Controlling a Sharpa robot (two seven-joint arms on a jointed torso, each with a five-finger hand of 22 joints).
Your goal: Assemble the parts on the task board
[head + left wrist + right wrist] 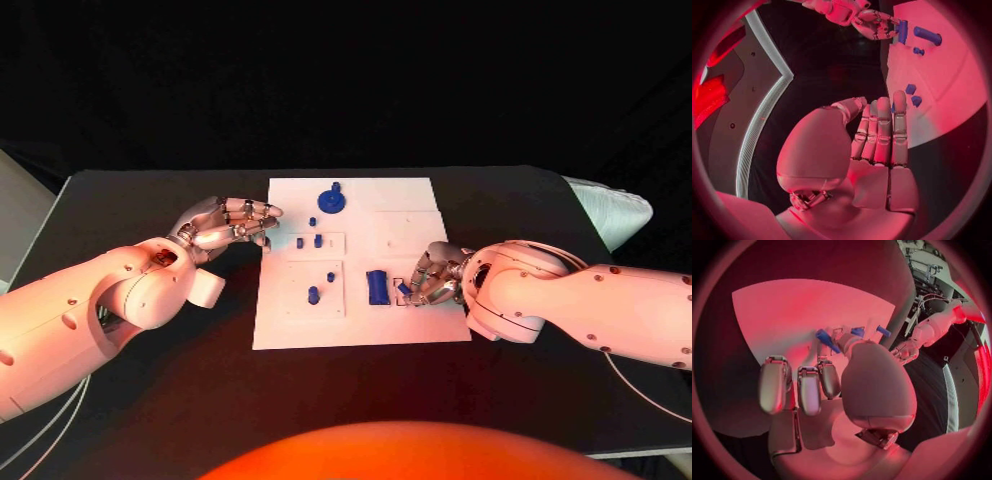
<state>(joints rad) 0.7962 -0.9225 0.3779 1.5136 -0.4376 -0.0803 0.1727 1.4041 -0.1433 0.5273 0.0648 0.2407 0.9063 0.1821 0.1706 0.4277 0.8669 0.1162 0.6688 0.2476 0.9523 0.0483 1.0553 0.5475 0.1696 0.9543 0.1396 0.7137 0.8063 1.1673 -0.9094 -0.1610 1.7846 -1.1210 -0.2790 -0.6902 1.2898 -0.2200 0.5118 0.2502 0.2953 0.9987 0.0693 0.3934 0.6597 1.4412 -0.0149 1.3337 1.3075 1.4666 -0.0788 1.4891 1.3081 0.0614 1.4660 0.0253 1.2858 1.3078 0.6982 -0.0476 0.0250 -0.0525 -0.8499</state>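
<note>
Black tabletop [173,400] carries the white board [389,215] at its middle, with blue parts on it: a round disc [332,202] near the far edge, small pegs [309,241] left of centre, an oval piece [313,295] lower down. Right hand [433,275] hovers over the board's right side, fingers beside a blue block [378,287]; whether it grips anything I cannot tell. Left hand [228,224] hovers at the board's left edge, fingers straight and pressed together, holding nothing.
</note>
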